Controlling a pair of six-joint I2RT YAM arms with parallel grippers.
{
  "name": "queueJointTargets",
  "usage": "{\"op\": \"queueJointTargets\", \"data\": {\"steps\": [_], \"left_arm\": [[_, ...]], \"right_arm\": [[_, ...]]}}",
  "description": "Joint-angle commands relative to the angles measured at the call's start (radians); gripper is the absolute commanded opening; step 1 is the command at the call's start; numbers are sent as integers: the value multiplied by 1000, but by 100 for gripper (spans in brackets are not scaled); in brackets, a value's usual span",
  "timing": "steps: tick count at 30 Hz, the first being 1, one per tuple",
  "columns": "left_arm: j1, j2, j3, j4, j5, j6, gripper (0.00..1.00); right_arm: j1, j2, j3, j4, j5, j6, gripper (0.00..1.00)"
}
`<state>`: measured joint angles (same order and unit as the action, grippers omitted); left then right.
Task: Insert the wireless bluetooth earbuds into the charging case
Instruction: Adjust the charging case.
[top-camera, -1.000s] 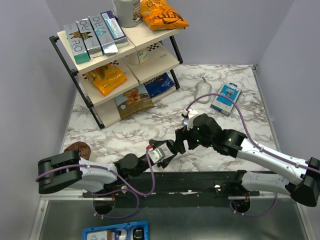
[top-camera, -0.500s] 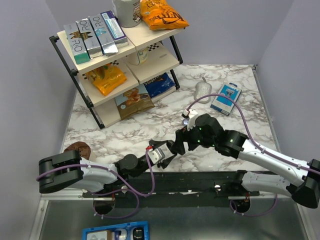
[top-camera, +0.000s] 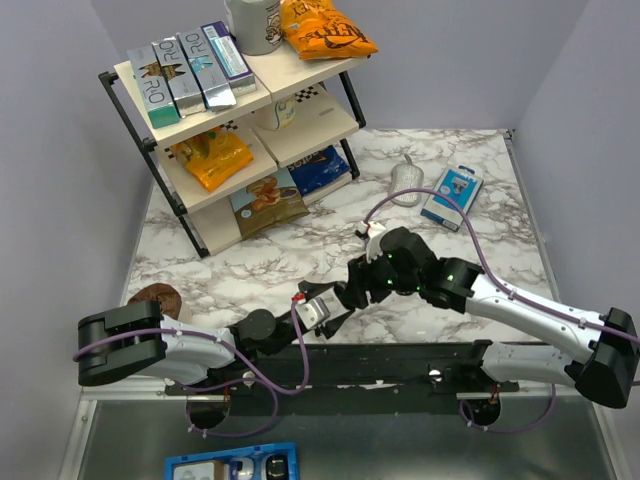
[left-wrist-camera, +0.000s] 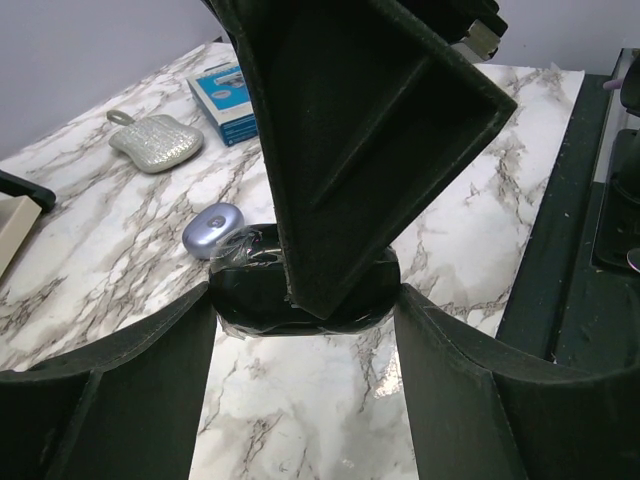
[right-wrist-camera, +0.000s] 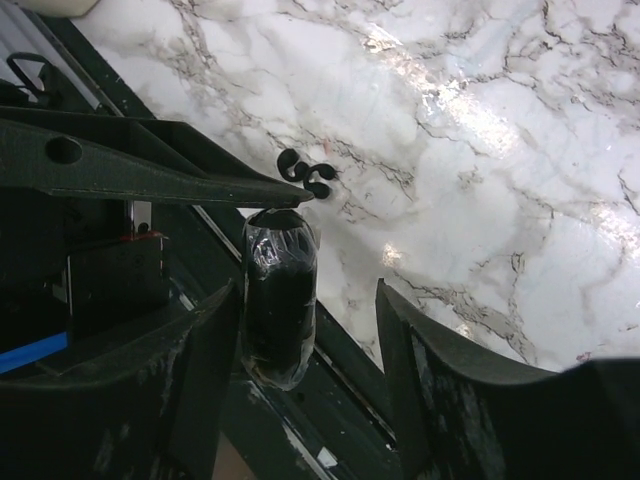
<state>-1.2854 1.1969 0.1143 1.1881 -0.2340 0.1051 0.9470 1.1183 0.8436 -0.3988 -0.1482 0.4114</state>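
So the left pincer (left-wrist-camera: 305, 305) has the charging case (left-wrist-camera: 245, 292) clamped between both fingers, up in the air over the near edge of the table (left-wrist-camera: 470, 230), about in the middle. The case is a glossy black oval with what looks like clear film round it. The right pincer (right-wrist-camera: 305, 295) is down over the same case from the far right. Its jaws are apart and wider than the case: one finger is right up against it and there's a clear gap on the other side, so no real grip from that one.

Compared with a second ago, the right arm has slid left and a bit nearer, closing in on the left pincer. The left arm hasn't budged, same grip.

The earbuds (right-wrist-camera: 305, 175) are three tiny black curly bits on the marble just past the tip of the left pincer, near the case but not in it (too small to make out more).

Other stuff: a little lavender oval thing (left-wrist-camera: 214, 229) sits just behind the case. Well off at the far right are a glittery silver pouch (left-wrist-camera: 155, 140) and a blue box (left-wrist-camera: 228, 92).
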Motion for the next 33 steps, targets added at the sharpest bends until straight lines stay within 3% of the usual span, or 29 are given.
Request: {"op": "queueJointTargets", "data": {"steps": [1, 7, 12, 16, 17, 20, 23, 33], "left_arm": [[-12, -10, -7, 54, -16, 4, 0], [-14, 1, -4, 61, -27, 2, 0], [-15, 21, -1, 84, -41, 4, 0], [-15, 35, 10, 90, -63, 4, 7], [-15, 38, 13, 94, -68, 5, 23], [-15, 59, 16, 110, -93, 10, 53], [-15, 81, 10, 162, -108, 19, 60], [-15, 121, 30, 186, -113, 42, 66]], "right_arm": [[-2, 12, -12, 32, -43, 0, 61], [-2, 17, -14, 51, -86, -2, 39], [-2, 18, -14, 51, -111, -6, 27], [-4, 6, -12, 48, -123, -8, 1], [-2, 2, -12, 46, -129, -13, 1], [-4, -26, -12, 40, -129, -13, 1], [-4, -44, -9, 28, -125, -6, 1], [-4, -52, -3, 17, -120, 23, 1]]}}
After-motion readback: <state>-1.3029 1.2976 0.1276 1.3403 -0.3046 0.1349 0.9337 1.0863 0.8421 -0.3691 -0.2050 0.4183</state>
